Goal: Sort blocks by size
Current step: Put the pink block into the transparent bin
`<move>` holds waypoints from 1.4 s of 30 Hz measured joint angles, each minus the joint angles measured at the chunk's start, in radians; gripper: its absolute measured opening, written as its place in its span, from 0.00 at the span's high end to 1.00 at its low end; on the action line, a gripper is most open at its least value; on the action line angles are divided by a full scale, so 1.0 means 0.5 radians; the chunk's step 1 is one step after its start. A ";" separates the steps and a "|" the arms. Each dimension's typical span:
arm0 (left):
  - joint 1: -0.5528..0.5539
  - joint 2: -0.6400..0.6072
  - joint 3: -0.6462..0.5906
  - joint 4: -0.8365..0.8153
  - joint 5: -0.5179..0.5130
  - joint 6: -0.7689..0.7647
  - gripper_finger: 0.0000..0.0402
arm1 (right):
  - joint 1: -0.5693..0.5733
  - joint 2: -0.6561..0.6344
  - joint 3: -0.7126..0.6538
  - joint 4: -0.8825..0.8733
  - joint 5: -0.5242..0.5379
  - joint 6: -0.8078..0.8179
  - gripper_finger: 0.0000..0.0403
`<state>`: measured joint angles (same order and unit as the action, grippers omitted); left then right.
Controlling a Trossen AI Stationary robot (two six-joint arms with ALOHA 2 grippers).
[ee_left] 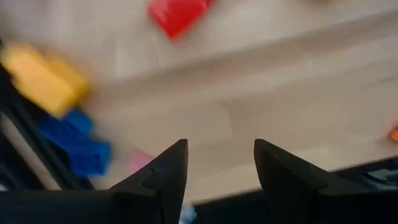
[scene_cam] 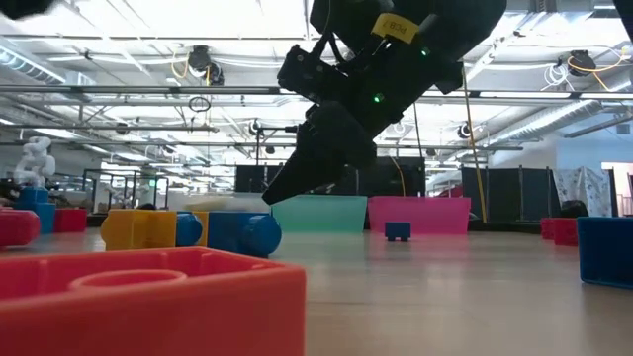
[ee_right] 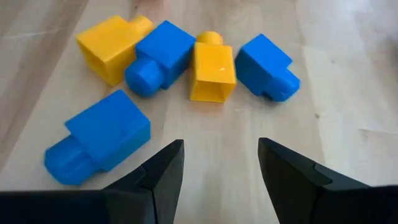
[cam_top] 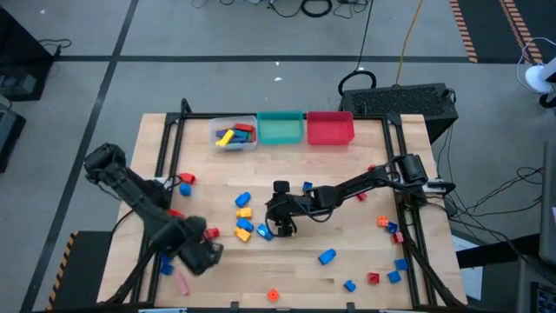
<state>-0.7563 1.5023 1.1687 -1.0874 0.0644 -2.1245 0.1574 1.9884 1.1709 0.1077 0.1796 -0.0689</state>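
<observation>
Blue and yellow blocks (cam_top: 244, 217) lie in a cluster on the wooden table, left of centre. My right gripper (cam_top: 280, 228) hangs just right of them, slanting down, open and empty; in its wrist view (ee_right: 221, 146) a blue block (ee_right: 99, 140) lies on its side closest ahead, with more blue (ee_right: 267, 65) and yellow (ee_right: 211, 62) ones beyond. My left gripper (cam_top: 201, 256) points down over the near left of the table, open and empty (ee_left: 221, 146), above bare wood, with a red block (ee_left: 177, 14), a yellow one (ee_left: 43, 78) and blue ones (ee_left: 81, 146) around it.
At the far edge stand three bins: clear (cam_top: 234, 132) with several blocks inside, teal (cam_top: 280, 128) and red (cam_top: 330, 128). Loose blocks lie scattered near the right edge (cam_top: 393, 235), at the near right (cam_top: 327, 256) and near the front (cam_top: 272, 296). A black frame rims the table.
</observation>
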 joint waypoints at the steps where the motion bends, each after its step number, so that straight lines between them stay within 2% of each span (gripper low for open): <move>1: -0.060 0.022 0.000 0.034 -0.005 -0.113 0.54 | 0.000 0.000 0.000 -0.001 -0.003 0.003 0.52; 3: -0.136 0.074 0.000 0.083 0.038 -0.204 0.54 | 0.001 0.000 0.000 -0.003 -0.007 0.006 0.52; 6: -0.184 0.189 0.000 0.217 0.250 -0.243 0.54 | 0.001 0.000 0.000 0.005 -0.006 0.008 0.52; 8: -0.199 0.266 -0.002 0.333 0.316 -0.242 0.54 | 0.001 0.000 0.000 0.030 -0.006 0.008 0.52; 15: -0.289 0.395 -0.002 0.598 0.379 -0.239 0.54 | 0.002 0.000 0.000 0.126 -0.009 0.008 0.52; 18: -0.354 0.414 -0.002 0.584 0.402 -0.227 0.54 | 0.002 0.000 0.000 0.149 -0.010 0.008 0.52; 24: -0.520 0.439 -0.002 0.549 0.399 0.025 0.54 | 0.002 0.000 0.000 0.215 -0.036 0.008 0.52; 30: -0.643 0.438 -0.002 0.407 0.381 0.022 0.54 | 0.003 0.000 0.000 0.219 -0.064 0.008 0.52; 36: -0.680 0.492 -0.002 0.380 0.274 0.045 0.54 | 0.003 0.000 0.000 0.219 -0.064 0.008 0.52; 42: -0.677 0.602 -0.002 0.397 0.380 0.207 0.54 | 0.003 0.000 0.000 0.218 -0.064 0.008 0.52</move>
<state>-1.0946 1.8033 1.1679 -0.8890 0.2545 -2.0211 0.1589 1.9884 1.1709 0.2169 0.1474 -0.0647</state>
